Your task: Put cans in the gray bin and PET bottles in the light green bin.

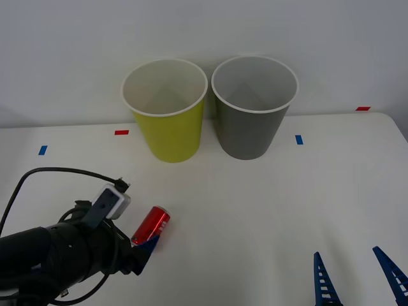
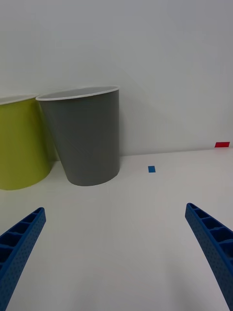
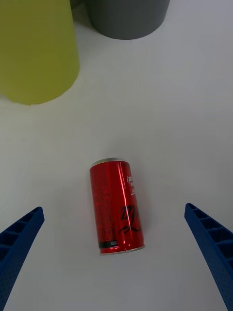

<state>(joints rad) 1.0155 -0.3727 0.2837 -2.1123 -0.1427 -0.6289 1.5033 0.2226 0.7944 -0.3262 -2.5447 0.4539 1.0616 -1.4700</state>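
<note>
- White table (image 1: 255, 210), pale wall behind, red and blue tape marks.
- Light green bin (image 1: 167, 111) and gray bin (image 1: 253, 108) upright, side by side at table's back.
- Red can (image 3: 116, 205) lying on its side, near left front.
- Left gripper (image 3: 116, 257) spread wide, above can, not touching.
- Right gripper (image 2: 116, 252) spread wide, parked low right, holding nothing.

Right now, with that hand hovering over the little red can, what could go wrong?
The can lies on its side on the table below the left hand's open fingers, so it might roll away when one finger touches first.

The gray bin and light green bin stand close side by side, so a slightly off drop could land in the wrong one or hit a rim.

The right hand waits open, well apart.
</note>
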